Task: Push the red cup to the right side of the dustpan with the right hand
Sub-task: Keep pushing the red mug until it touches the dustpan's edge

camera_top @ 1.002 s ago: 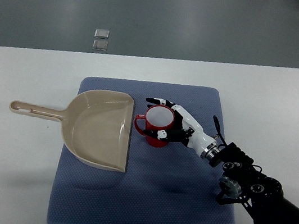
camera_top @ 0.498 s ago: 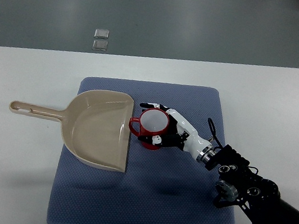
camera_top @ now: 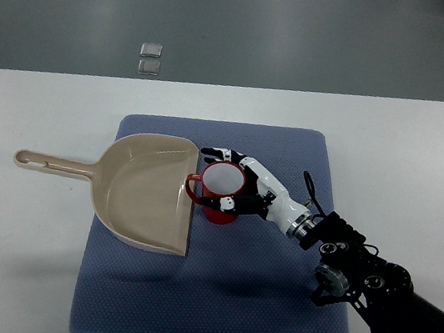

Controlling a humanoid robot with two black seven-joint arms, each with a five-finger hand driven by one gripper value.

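Note:
A red cup [camera_top: 218, 190] with a white inside stands upright on the blue mat [camera_top: 217, 301], its handle touching the straight front lip of the beige dustpan [camera_top: 147, 188]. My right hand [camera_top: 230, 180], white with black fingertips, reaches in from the lower right and cups the far, near and right sides of the cup. Its fingers [camera_top: 217, 152] and thumb reach around the cup on its far and near sides. The dustpan's handle points left across the white table. The left arm is out of view.
The blue mat lies on a white table [camera_top: 393, 151] whose edges show all round. My right arm's dark forearm [camera_top: 380, 289] crosses the mat's right edge. Two small clear squares [camera_top: 149, 58] lie on the grey floor beyond the table.
My right hand has slid the cup leftward across the mat, from a gap beside the dustpan to contact with its lip. The dustpan has stayed put.

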